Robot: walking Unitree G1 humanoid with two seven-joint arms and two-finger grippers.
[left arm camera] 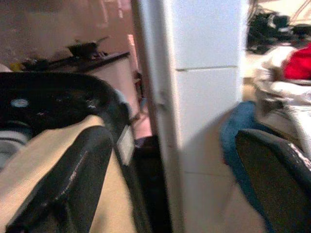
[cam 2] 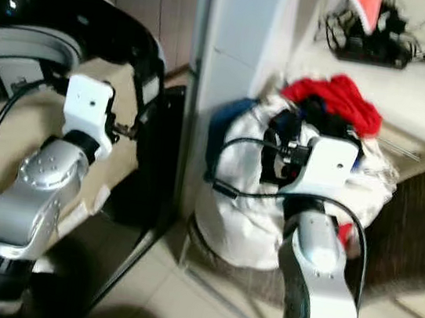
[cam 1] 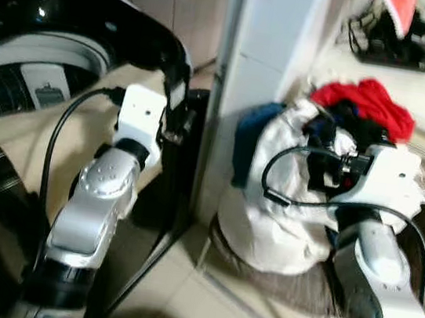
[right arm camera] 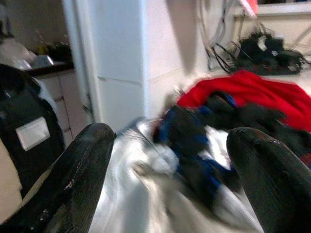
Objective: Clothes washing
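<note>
Right tool (right arm camera: 170,179), spread wide, hangs just above the laundry pile (cam 1: 304,180); push deep into the dark clothes (right arm camera: 204,141) before closing. Left tool (left arm camera: 170,184) spread, idle beside washer (cam 1: 47,41).

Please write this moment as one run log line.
right gripper: open, at clothes pile | left gripper: open, beside washing machine

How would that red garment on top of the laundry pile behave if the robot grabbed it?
The red garment lies crumpled, so it would probably droop limply. It likely weighs little. Dark clothes overlap it, so some may drag along. The open right gripper faces the pile.
</note>
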